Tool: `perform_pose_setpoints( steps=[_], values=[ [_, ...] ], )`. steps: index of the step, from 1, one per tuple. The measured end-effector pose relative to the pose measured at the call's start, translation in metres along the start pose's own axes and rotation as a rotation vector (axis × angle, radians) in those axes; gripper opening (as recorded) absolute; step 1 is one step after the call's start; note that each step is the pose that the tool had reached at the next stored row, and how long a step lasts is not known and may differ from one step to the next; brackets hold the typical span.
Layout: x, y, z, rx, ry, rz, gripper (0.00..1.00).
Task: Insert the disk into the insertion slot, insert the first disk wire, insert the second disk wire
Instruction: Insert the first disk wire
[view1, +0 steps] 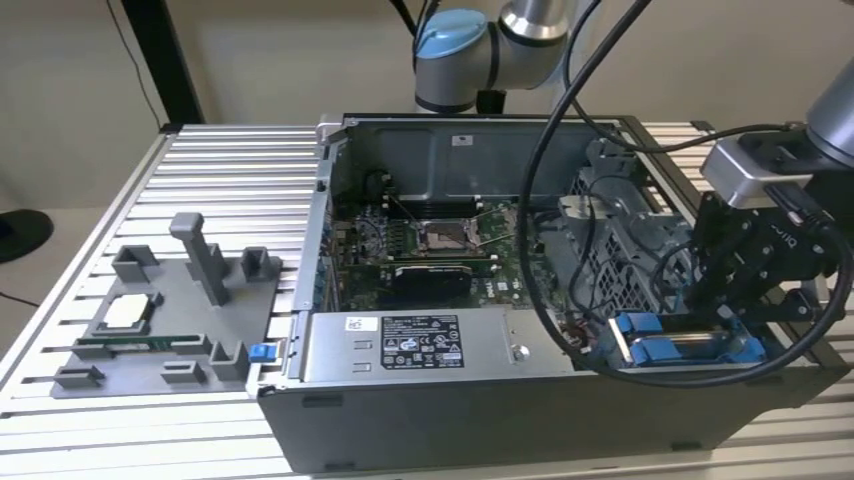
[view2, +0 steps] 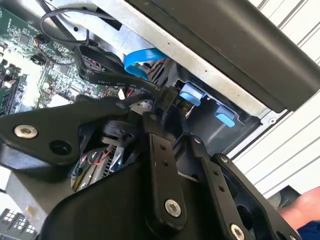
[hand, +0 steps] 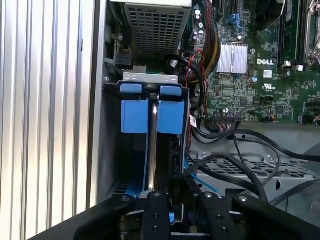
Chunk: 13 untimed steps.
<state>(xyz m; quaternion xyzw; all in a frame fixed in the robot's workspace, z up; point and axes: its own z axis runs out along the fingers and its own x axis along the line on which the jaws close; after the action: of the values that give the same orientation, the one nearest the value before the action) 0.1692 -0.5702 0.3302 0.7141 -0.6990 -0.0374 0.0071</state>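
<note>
A slatted aluminium table (view1: 227, 160) carries an open computer case (view1: 534, 420) lying on its side, with the arm (view1: 461, 50) rising behind it. Inside, the power supply (view1: 414, 345) runs along the near wall and the motherboard (view1: 400, 235) lies on the floor of the case. On the exterior view's left stands a grey parts fixture (view1: 147, 330), right beside the case.

The insertion slot (hand: 150, 76) sits in the case's near corner on the exterior view's right, just beside the power supply. The disk (hand: 171, 117) is seated in it. Its long axis runs along the near wall, its blue-tabbed end points at the power supply's grille, and its other end faces the gripper (hand: 180, 192).

The gripper hangs over that end. In both wrist views its fingers (view2: 150, 120) are clenched around a black wire connector (view2: 167, 97) at the back of the disk, its black cable trailing off toward the motherboard. A blue flat cable (view2: 142, 59) loops just beside it.
</note>
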Motion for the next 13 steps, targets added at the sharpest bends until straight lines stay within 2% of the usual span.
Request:
perform_pose_setpoints(
  steps=[9, 13],
  values=[
    [0.0000, 0.0000, -0.0005, 0.0000, 0.0008, 0.000, 0.00],
    [-0.0002, 0.0003, -0.0046, 0.0000, 0.0007, 0.000, 0.00]
  ],
)
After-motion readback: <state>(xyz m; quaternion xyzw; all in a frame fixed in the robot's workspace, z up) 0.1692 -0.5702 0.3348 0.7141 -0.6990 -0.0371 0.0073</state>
